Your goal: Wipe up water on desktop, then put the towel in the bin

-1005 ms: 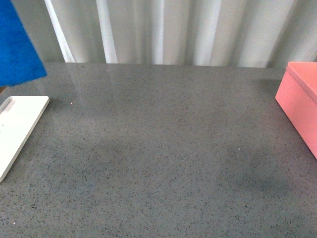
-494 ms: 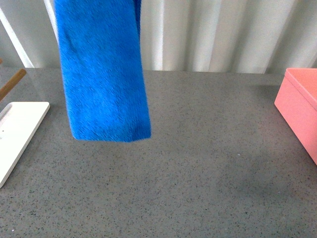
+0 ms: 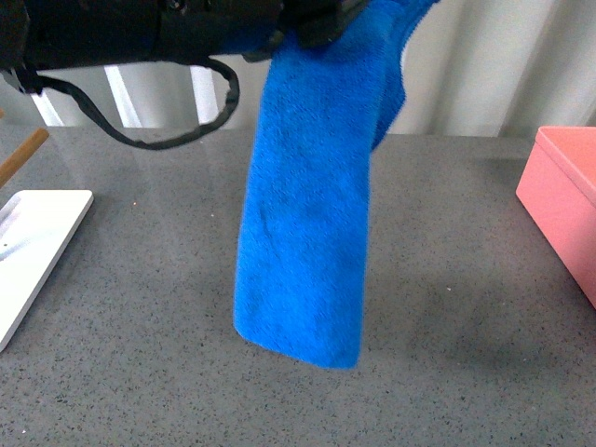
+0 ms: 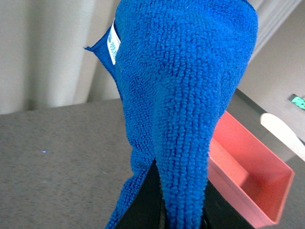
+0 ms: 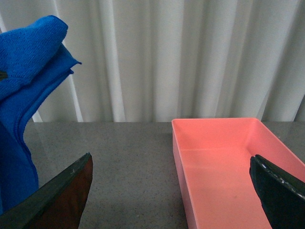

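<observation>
So the left hand [image 3: 309, 26] reaches in from the left up top, pinched tight on the towel [image 3: 303, 233]. The towel dangles as one long blue strip over the middle of the bench [image 3: 140, 372]; can't tell if its bottom edge touches the surface. In the wrist view it's draped right over the fingers. The bin [image 3: 563, 205] sits at the far right, well apart from the towel, and a white tray [image 3: 37, 233] lies on the left. The right hand [image 5: 170, 162] is spread wide, pointing toward the bin.
</observation>
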You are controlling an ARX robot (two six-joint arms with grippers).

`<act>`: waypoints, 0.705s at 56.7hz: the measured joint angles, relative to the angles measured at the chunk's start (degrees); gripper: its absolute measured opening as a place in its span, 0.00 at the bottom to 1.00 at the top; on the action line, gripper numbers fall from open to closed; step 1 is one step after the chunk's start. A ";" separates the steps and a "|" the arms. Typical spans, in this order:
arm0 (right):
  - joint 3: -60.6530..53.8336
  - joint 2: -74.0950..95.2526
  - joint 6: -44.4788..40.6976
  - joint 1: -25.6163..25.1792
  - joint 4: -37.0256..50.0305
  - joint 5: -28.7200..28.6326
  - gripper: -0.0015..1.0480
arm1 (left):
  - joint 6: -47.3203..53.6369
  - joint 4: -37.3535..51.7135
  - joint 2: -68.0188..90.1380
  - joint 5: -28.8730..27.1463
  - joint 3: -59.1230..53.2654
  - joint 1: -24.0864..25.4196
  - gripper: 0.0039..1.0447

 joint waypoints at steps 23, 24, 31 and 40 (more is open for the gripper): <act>0.00 0.00 0.00 0.00 0.00 0.00 0.93 | -5.75 5.20 1.16 3.69 -0.70 -2.60 0.04; 0.00 0.00 0.00 0.00 0.00 0.00 0.93 | -5.88 5.27 1.38 3.50 -0.63 -2.84 0.04; 0.00 0.00 0.00 0.00 0.00 0.00 0.93 | -6.99 5.44 2.86 2.51 0.35 -3.89 0.04; 4.94 7.74 -0.50 -1.22 -8.52 -8.02 0.93 | -7.19 5.14 3.52 1.22 1.49 -4.37 0.04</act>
